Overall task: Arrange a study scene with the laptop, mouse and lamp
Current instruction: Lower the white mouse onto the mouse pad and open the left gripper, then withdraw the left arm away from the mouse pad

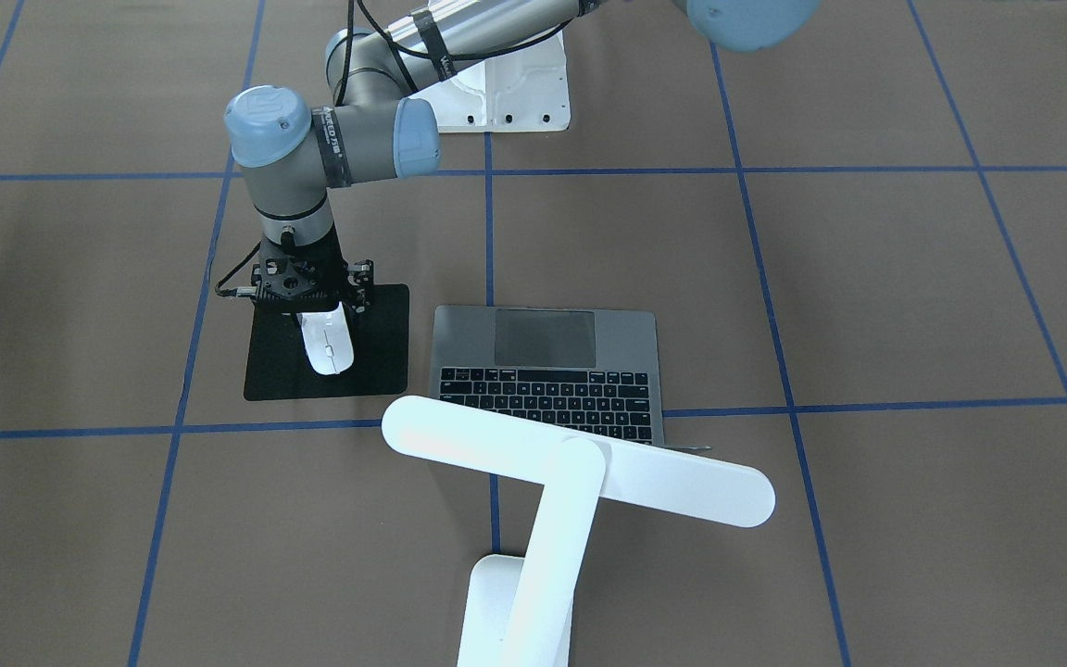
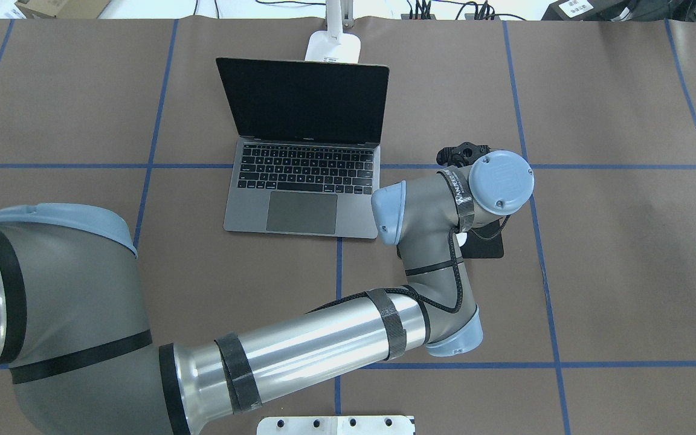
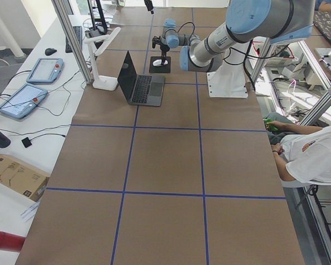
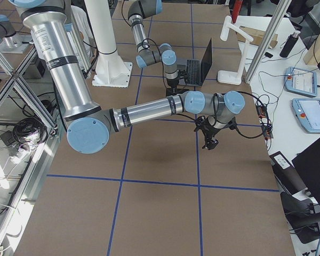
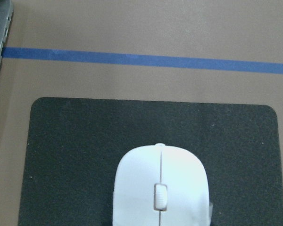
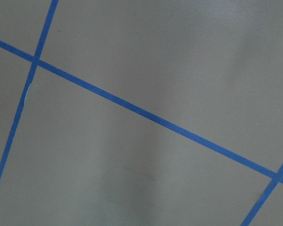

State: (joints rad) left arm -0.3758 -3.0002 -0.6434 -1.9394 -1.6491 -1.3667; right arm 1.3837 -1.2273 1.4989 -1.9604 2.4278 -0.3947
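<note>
Laptop (image 2: 302,181) first, on the left of the overhead view: lid up, screen dark, keyboard towards the robot. Just behind its screen stands the lamp (image 1: 580,472), upright on its base, its bar head reaching over the laptop's hinge end. Moving right, just beside the laptop, there's the black mat (image 1: 385,357), and on it the mouse (image 1: 328,347), lying about mid-mat. The left gripper (image 1: 323,310) is right down over the mouse's rear, jaws either side of it. Pinching it or standing just clear? Can't tell from these angles. Far right now: the right gripper (image 4: 208,140) hangs above the bare brown table (image 2: 614,254), well apart from the rest, and it stands fully open.
</note>
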